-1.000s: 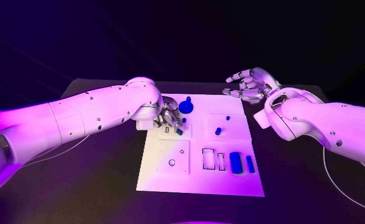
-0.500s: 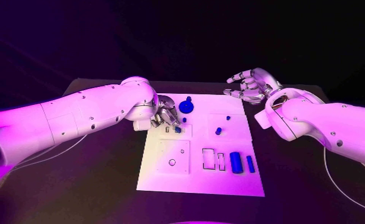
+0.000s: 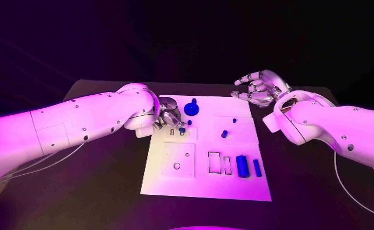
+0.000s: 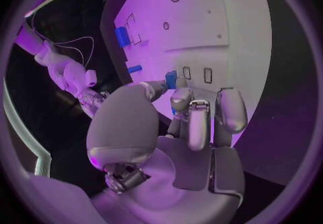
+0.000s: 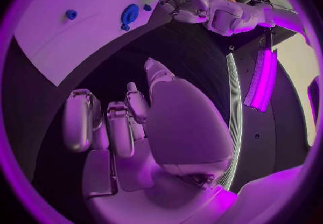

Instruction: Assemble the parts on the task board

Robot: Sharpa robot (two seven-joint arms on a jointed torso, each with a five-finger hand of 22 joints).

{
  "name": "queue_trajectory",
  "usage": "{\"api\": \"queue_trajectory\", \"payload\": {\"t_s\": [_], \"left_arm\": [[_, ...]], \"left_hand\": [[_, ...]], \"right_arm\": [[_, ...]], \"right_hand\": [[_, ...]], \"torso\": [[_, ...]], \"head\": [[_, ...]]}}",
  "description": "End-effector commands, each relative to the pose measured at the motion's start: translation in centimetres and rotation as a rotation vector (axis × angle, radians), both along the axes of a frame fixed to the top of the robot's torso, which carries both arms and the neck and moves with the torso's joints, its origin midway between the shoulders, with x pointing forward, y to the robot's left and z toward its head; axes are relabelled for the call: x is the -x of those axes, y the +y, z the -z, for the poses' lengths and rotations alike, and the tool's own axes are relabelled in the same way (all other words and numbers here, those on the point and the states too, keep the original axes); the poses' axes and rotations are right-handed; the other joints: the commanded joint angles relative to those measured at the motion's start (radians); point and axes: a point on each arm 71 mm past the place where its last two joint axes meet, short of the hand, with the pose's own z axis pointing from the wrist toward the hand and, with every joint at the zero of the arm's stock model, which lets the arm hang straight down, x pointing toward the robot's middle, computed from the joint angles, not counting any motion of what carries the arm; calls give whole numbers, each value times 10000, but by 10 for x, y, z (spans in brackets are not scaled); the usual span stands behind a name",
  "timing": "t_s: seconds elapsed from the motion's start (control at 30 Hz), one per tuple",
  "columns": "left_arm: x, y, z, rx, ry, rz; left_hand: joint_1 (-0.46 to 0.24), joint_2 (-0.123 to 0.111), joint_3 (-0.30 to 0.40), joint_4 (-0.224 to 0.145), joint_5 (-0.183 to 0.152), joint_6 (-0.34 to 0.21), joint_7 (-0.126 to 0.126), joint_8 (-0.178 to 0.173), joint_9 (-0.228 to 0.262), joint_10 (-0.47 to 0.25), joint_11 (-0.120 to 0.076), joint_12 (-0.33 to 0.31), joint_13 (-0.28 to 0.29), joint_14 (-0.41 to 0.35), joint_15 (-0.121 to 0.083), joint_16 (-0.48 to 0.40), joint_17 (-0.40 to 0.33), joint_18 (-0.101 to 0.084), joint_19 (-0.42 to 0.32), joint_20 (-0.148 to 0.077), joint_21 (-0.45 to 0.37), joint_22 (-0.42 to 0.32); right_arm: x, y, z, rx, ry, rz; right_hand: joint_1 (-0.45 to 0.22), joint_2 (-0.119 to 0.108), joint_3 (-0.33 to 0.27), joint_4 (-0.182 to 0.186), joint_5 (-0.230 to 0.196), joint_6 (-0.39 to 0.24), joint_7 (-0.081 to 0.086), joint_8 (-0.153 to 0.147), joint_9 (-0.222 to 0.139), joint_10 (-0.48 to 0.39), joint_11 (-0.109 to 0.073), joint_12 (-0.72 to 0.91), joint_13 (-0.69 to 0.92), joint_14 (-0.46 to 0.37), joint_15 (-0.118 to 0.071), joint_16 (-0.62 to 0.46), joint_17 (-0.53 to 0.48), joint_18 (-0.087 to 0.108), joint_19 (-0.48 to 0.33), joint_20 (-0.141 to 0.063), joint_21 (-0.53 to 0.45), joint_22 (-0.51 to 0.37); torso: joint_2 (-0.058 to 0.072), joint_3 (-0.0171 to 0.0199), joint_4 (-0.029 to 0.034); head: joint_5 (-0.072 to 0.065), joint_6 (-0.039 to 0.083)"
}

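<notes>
Blue part (image 4: pixel 171 78) pinched in left hand (image 3: pixel 169 117) fingers; right hand (image 3: pixel 259 90) fingers spread, holding nothing

No text, label, brand, number or sign can be read anywhere in these pictures. The task board (image 3: pixel 206 186) bears only outlined rectangles and small circles, with no lettering on them. The blue parts (image 3: pixel 241 165) carry no markings that can be made out, and the white arm shells show nothing but small dark dots.
</notes>
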Motion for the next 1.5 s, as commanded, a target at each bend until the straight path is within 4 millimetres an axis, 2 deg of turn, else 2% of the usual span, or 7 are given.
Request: {"api": "queue_trajectory", "payload": {"t_s": [0.03, 0.43, 0.83, 1.2, 1.5], "left_arm": [[-1, -3, -2, -286, -1130, 111], [2, -6, 5, -760, -1505, 383], [4, -9, 8, -1106, -1367, 761], [5, -7, 11, -1358, -1059, 951], [5, -9, 13, -1401, -956, 1022]], "left_hand": [[-37, -99, 1976, -1889, 33, 125, -93, -2, 71, 107, 4, 81, 36, 920, -70, 28, 2182, -151, 74, -21, 83, 42], [-80, -202, 2180, -2006, 35, 172, -101, -27, 97, 152, -9, 82, 55, 926, -83, 38, 2199, -163, 119, -36, 114, 105], [-99, -244, 2257, -2047, 36, 199, -105, -36, 106, 177, -15, 86, 65, 928, -88, 41, 2203, -172, 145, -41, 133, 147], [-110, -269, 2302, -2073, 36, 215, -107, -43, 111, 188, -19, 84, 65, 931, -90, 47, 2213, -176, 155, -42, 141, 165], [-110, -269, 2302, -2073, 36, 215, -107, -43, 111, 188, -19, 84, 65, 931, -90, 47, 2213, -176, 155, -42, 141, 165]], "right_arm": [[1, 1, 0, 65, -28, -194], [1, 0, 1, 74, -37, -206], [1, 0, 1, 81, -23, -216], [1, 0, 2, 88, -8, -217], [1, 0, 2, 90, 10, -227]], "right_hand": [[-3, 117, 59, 7, 36, 23, -20, 52, -12, -34, -35, 1, -10, 949, 21, -36, 2270, 181, -38, -3, -28, 884], [-35, 116, 70, 19, 60, 19, -19, 60, -20, -34, -35, 4, -14, 950, 20, -35, 2273, 182, -41, -5, -38, 881], [-35, 116, 70, 19, 60, 19, -19, 60, -20, -34, -35, 4, -14, 950, 20, -35, 2273, 182, -41, -5, -38, 881], [-61, 116, 78, 24, 67, 19, -20, 69, -26, -17, -35, 21, -1, 947, 19, -39, 2264, 178, -33, -7, -27, 890], [-61, 116, 78, 24, 67, 19, -20, 69, -26, -17, -35, 21, -1, 947, 19, -39, 2264, 178, -33, -7, -27, 890]], "torso": [[2, -9, 1], [12, -8, -37], [19, -8, -24], [13, -15, -19], [17, -21, -29]], "head": [[22, -9], [68, -43], [44, -94], [75, -139], [66, -117]]}}
